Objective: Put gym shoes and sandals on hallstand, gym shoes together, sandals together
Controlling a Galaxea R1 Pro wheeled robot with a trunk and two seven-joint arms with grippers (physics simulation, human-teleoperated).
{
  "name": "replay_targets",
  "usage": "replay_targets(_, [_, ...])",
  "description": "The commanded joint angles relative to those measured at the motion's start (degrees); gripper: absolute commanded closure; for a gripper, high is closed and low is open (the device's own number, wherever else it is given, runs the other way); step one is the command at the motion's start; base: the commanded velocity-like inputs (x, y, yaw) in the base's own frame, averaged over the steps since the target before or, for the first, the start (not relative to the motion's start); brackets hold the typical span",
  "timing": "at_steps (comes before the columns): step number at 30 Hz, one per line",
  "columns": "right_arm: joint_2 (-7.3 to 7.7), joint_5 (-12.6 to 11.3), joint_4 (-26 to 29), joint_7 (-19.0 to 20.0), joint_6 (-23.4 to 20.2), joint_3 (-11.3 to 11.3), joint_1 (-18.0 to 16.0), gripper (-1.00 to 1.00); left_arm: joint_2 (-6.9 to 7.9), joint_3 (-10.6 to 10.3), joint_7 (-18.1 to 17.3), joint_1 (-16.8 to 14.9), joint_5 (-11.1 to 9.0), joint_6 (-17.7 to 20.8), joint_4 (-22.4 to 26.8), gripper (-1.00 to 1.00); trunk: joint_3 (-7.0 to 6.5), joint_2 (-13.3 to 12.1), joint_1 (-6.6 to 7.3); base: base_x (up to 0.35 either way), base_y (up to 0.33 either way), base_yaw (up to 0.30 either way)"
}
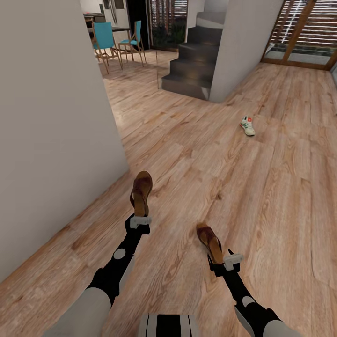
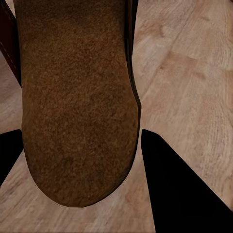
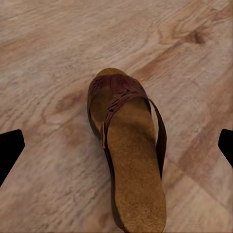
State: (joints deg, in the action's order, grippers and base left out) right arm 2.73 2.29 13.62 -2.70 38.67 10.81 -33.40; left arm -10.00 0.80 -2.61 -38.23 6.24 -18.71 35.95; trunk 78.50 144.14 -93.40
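Note:
My left gripper (image 1: 139, 214) is raised over the corridor floor (image 1: 262, 196) and shut on one brown sandal (image 1: 141, 191). Its tan footbed (image 2: 77, 107) sits pressed between the black fingers (image 2: 179, 184). The second sandal (image 1: 209, 241) appears to lie on the planks just ahead of my right gripper (image 1: 219, 263). This sandal (image 3: 127, 150) sits between that gripper's fingers (image 3: 9, 150), which stand wide open and clear of its sides. One cream-white gym shoe (image 1: 247, 125) lies on the floor further ahead to the right. The hallstand is out of view.
A white wall (image 1: 47, 117) runs close along my left and ends at a corner. Dark stairs (image 1: 192, 61) and a white pillar (image 1: 243, 42) stand ahead. Blue chairs (image 1: 105, 40) are at the far back left, slatted glass doors (image 1: 304, 32) at the far right.

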Motion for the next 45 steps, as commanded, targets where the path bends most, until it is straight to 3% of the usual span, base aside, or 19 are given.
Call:
replay_targets(1, [0.0,0.0,0.0,-0.01,0.0,0.0,0.0,-1.0,0.0,-0.02,0.02,0.0,0.2,0.01,0.0,1.0,0.0,0.0,0.0,0.212,0.0,0.0])
replay_targets(20, [0.15,0.0,-0.16,-0.01,0.0,-0.07,0.0,-1.0,0.0,-0.01,-0.03,0.0,0.18,-0.04,-0.01,1.0,0.0,0.0,0.0,0.055,0.0,0.0])
replay_targets(43, [0.18,0.0,-0.26,-0.02,0.0,-0.09,0.0,-1.0,0.0,-0.07,0.02,0.0,0.19,-0.07,0.12,1.0,5.09,0.31,-0.59,0.0,0.0,0.0])
replay_targets(45, [0.18,0.0,-0.26,-0.02,0.0,-0.09,0.0,-1.0,0.0,-0.08,0.01,0.0,0.19,-0.1,0.28,1.0,5.09,0.31,-0.59,0.0,0.0,0.0])
